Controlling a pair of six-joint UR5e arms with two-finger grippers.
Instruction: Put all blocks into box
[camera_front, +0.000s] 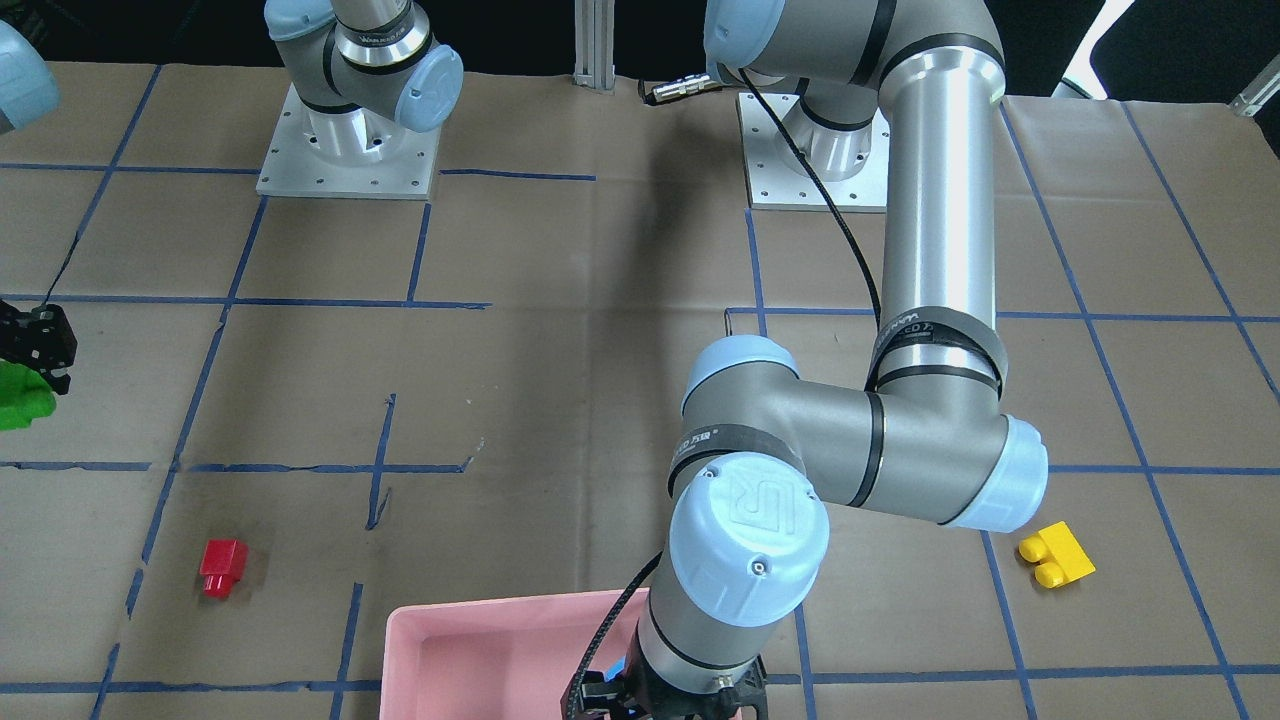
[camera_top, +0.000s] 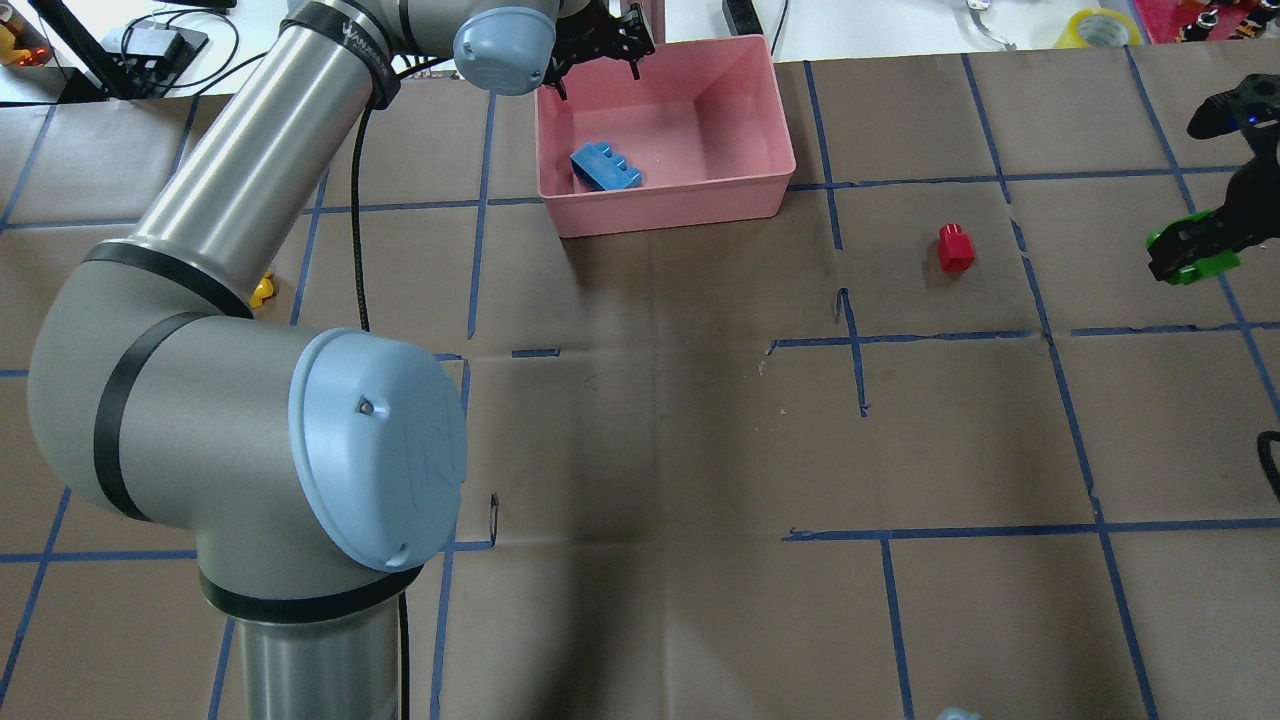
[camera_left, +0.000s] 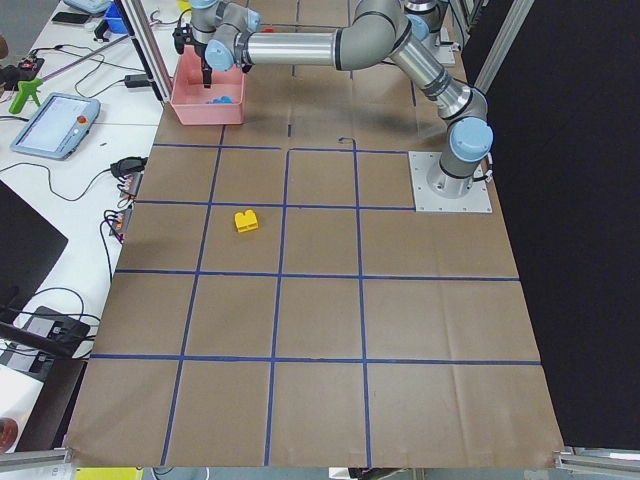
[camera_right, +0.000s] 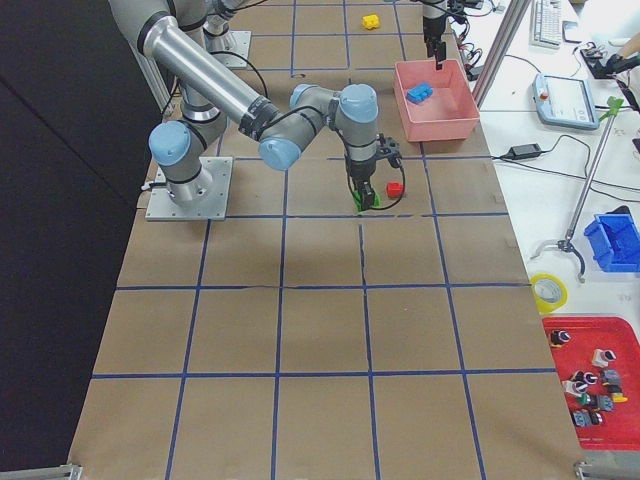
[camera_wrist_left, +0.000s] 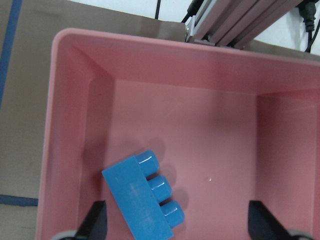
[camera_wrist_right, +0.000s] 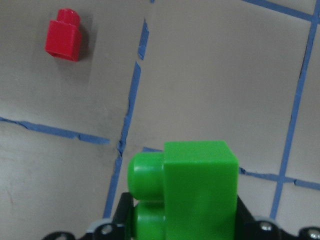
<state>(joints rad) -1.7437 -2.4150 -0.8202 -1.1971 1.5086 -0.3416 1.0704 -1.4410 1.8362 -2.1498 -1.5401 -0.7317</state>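
Brown, seemingly paper-covered table, blue-taped

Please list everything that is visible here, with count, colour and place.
table: one, brown paper with blue tape lines.
box: one, pink, at the table's far edge.
blue block: one, blue, inside the box.
red block: one, red, on the table.
yellow block: one, yellow, on the table.
green block: one, green, in the right gripper.
left gripper: one, black, open over the box.
right gripper: one, black, shut on the green block.
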